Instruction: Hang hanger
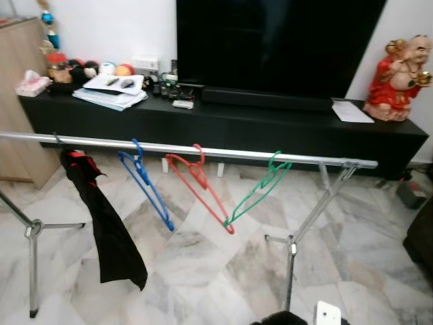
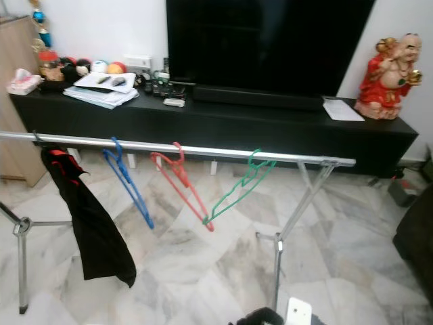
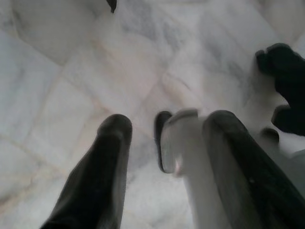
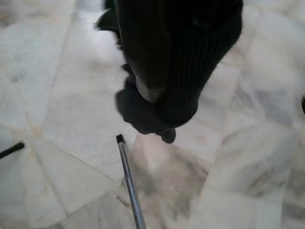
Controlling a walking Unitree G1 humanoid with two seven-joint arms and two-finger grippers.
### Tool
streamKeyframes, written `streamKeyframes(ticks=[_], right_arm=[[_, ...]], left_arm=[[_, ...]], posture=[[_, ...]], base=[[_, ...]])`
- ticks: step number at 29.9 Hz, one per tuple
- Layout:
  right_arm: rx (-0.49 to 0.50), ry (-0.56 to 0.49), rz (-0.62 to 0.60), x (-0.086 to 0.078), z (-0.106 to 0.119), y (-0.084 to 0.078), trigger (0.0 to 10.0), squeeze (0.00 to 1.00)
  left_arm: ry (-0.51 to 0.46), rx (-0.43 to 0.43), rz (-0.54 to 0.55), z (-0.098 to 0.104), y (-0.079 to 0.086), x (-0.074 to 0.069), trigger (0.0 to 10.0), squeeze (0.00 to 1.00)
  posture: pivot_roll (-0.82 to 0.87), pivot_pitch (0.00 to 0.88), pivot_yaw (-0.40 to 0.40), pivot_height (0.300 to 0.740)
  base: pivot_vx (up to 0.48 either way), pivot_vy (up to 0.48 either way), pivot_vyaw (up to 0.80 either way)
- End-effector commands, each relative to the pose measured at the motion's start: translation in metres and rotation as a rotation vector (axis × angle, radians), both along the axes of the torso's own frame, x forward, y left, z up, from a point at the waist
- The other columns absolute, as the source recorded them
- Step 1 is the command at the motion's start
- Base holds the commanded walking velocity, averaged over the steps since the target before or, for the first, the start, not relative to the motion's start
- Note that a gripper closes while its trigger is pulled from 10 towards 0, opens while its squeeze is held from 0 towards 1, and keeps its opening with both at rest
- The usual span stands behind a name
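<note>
From the head camera I see a silver metal clothes rail (image 1: 203,150) on tripod legs, standing before a long black TV desk (image 1: 270,125). On the rail hang a black garment (image 1: 108,223), a blue plastic hanger (image 1: 145,183), a red plastic hanger (image 1: 199,186) and a green plastic hanger (image 1: 260,186), all tilted. My left gripper (image 3: 164,143) points at the marble floor (image 3: 62,76), jaws apart and empty. The right gripper's jaws I cannot tell.

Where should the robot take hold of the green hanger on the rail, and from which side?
Probably grip the green hanger on its long lower bar, coming from the robot's side of the rail. It hangs by its hook and tilts down toward the red hanger, so that bar faces the robot with open space around it.
</note>
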State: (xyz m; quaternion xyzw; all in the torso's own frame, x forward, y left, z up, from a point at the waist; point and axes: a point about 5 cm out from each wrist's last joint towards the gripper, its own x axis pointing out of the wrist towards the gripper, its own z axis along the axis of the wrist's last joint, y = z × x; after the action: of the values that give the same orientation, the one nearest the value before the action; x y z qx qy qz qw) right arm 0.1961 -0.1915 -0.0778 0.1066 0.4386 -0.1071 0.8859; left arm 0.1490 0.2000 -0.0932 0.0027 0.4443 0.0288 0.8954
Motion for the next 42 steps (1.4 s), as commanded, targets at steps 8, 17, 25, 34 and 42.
streamKeyframes(ticks=[8, 17, 25, 34, 42], right_arm=[[0.013, -0.014, 0.004, 0.005, 0.002, 0.007, 10.0, 0.0], [0.014, -0.013, 0.007, 0.005, 0.002, 0.008, 10.0, 0.0], [0.006, -0.012, 0.024, 0.005, 0.002, 0.005, 10.0, 0.0], [-0.006, -0.011, 0.042, 0.007, 0.003, 0.002, 10.0, 0.0], [-0.015, -0.026, 0.063, 0.014, 0.008, 0.001, 10.0, 0.0]], left_arm=[[0.051, 0.004, -0.003, -0.005, 0.002, -0.013, 10.0, 0.0], [0.023, 0.0, 0.032, -0.004, 0.003, -0.012, 10.0, 0.0], [-0.045, -0.02, 0.109, -0.001, 0.002, -0.009, 10.0, 0.0], [-0.122, -0.018, 0.0, 0.005, -0.004, 0.001, 10.0, 0.0], [-0.193, -0.034, -0.043, 0.011, -0.008, 0.013, 10.0, 0.0]], posture=[[0.04, 0.014, -0.044, 0.74], [0.05, 0.012, -0.047, 0.74], [0.06, 0.008, -0.058, 0.74], [0.08, 0.01, -0.078, 0.74], [0.09, 0.0, -0.09, 0.74]], base=[[0.0, 0.271, 0.0], [0.0, 0.0, 0.0], [0.0, 0.0, 0.0], [0.0, 0.0, 0.0], [0.0, 0.0, 0.0]])
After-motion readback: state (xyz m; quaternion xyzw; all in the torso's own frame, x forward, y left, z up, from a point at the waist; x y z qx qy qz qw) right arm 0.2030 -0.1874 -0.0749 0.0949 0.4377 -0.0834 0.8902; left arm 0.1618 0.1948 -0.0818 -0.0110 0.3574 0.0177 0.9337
